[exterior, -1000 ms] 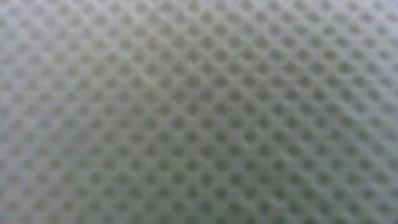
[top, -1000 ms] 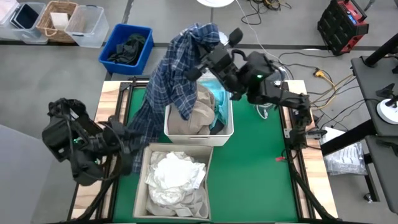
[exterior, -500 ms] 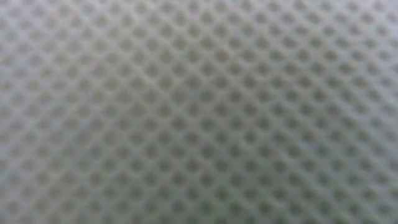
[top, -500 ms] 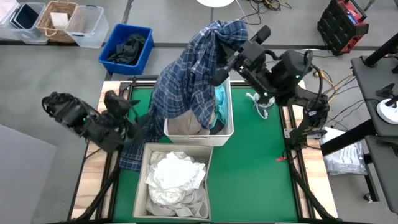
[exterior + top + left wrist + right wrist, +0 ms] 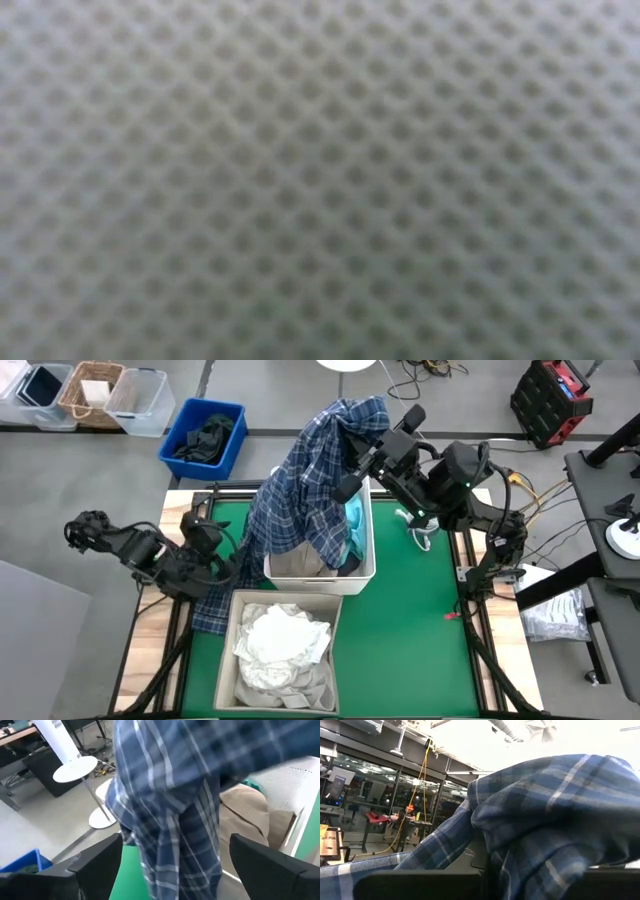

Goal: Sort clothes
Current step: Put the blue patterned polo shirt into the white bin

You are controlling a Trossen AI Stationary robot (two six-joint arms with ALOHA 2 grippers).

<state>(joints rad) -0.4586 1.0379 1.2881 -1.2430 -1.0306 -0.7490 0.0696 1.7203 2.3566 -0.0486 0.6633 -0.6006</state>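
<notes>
The blue-and-white plaid shirt (image 5: 305, 490) hangs from my right gripper (image 5: 352, 445), which is shut on it high above the white bin's (image 5: 366, 574) far end. The shirt drapes over the bin's left rim and its lower end (image 5: 210, 615) lies on the green mat. My left gripper (image 5: 222, 555) is open beside the shirt's hanging part; in the left wrist view its fingers (image 5: 95, 865) stand on either side of the shirt (image 5: 170, 820). Beige (image 5: 310, 562) and teal (image 5: 356, 520) garments lie in the white bin. White clothes (image 5: 275, 640) fill the grey bin. My right gripper is shut on the plaid shirt near its top end (image 5: 545, 810), but the cloth bunches over the fingers and hides the place of contact. The shirt hangs below the gripper, slack, with its lower part over the bin rim and on the mat.
A blue bin (image 5: 205, 435) with dark green cloth stands off the table at the far left, beside clear and wicker containers (image 5: 95, 395). The low view is filled by grey mesh cloth (image 5: 320, 180). Bare green mat (image 5: 410, 640) lies right of the bins.
My right gripper has risen and gone toward the table's far right with the plaid shirt, drawing more of it across over the white bin. My left gripper has gone from the near left edge toward the shirt's hanging part.
</notes>
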